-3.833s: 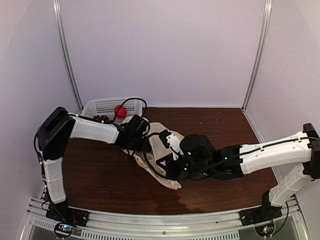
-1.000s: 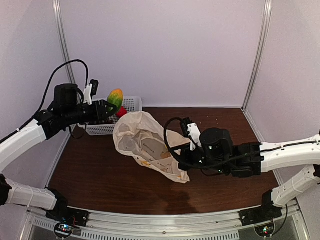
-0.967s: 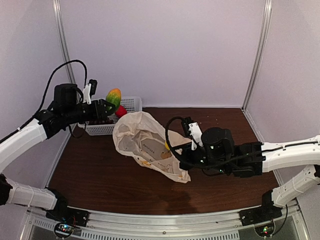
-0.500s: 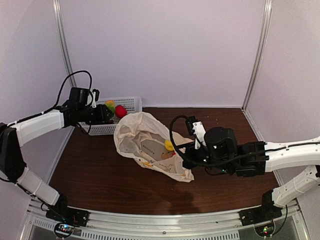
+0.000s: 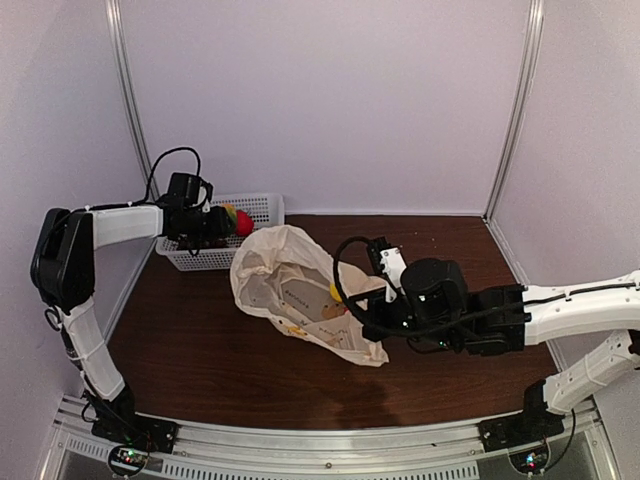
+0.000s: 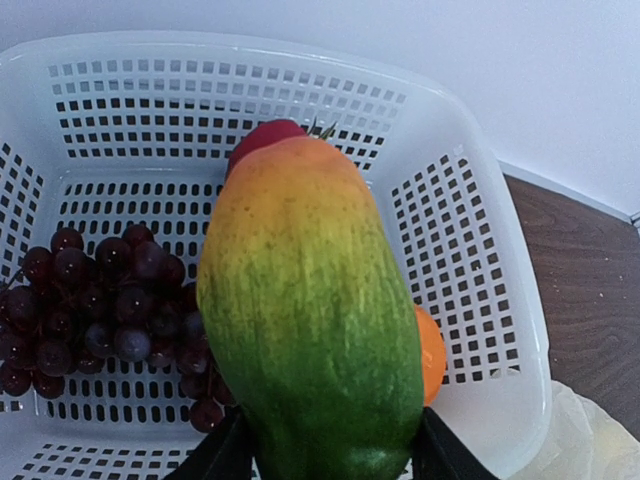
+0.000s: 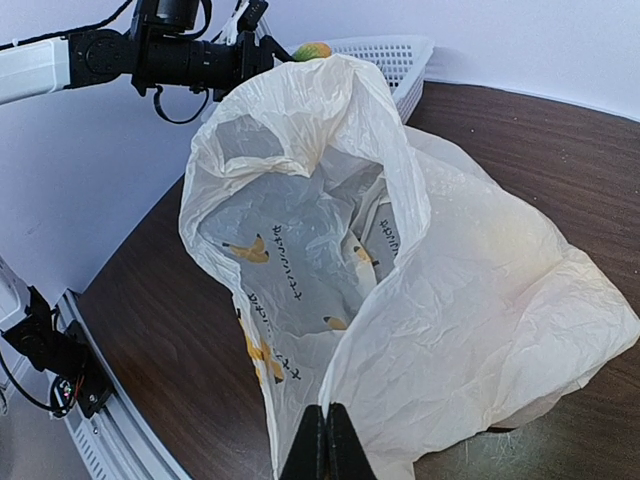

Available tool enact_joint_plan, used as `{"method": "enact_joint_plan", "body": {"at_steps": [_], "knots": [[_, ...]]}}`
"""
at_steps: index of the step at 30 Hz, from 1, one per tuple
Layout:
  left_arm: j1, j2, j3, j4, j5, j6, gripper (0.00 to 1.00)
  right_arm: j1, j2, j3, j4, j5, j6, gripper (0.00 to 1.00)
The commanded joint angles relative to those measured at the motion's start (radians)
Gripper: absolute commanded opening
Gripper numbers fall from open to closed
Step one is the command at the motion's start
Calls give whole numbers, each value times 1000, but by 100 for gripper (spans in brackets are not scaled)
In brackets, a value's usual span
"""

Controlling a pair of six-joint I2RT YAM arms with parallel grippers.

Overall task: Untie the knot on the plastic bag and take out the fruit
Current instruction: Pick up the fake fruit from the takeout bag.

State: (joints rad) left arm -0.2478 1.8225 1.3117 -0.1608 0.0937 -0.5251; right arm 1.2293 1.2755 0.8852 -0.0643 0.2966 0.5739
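From above: unloading step, no knot in sight, plastic bag (image 5: pixel 285 275) lying mid-bench (image 5: pixel 200 350) with its mouth gaping toward the far left. At the far-left corner, left claw (image 5: pixel 218 222) gripping a green-and-yellow fruit (image 5: pixel 226 211) over the white basket (image 5: pixel 262 206). At the bag's near-right edge, right claw (image 5: pixel 372 322) raised and closed on the film. Possibly a yellow fruit (image 5: pixel 337 292) deep in the bag, hard to tell from the print.

From the left wrist: fingers part-spread around the fruit's green end, over the basket's middle. In the basket: a bunch of dark grapes (image 6: pixel 100 310) at the left, a red fruit (image 6: pixel 265 138) behind, an orange one (image 6: pixel 430 352) tucked to the right. Next, by judgement: lower, release into the free patch without crushing the grapes, then back to the bag.

From the right wrist: fingertips pinched shut on a fold of film, propping the mouth open. Inside, only banana print and lettering visible, no fruit clearly showing from here.
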Motion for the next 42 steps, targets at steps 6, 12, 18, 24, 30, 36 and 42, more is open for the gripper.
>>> {"method": "enact_joint_plan", "body": {"at_steps": [6, 12, 18, 24, 30, 36, 42], "knots": [[8, 72, 60, 21, 8, -5, 58, 7, 22, 11, -3, 5, 12, 0], [8, 109, 96, -5, 18, 13, 63, 7, 25, 7, 6, 4, 21, 0], [8, 110, 103, -9, 26, 14, 66, 7, 21, 3, 9, 5, 23, 0], [8, 71, 84, -4, 39, 19, 75, 6, 25, 4, 8, 7, 21, 0], [9, -58, 23, 33, 60, 45, 83, 6, 15, -1, 13, 36, 26, 0], [-12, -240, -93, 52, 137, 80, 84, 5, -5, -16, 7, 103, 49, 0], [-50, -444, -231, 2, 224, 110, 84, 0, -20, -29, 9, 139, 72, 0]]}}
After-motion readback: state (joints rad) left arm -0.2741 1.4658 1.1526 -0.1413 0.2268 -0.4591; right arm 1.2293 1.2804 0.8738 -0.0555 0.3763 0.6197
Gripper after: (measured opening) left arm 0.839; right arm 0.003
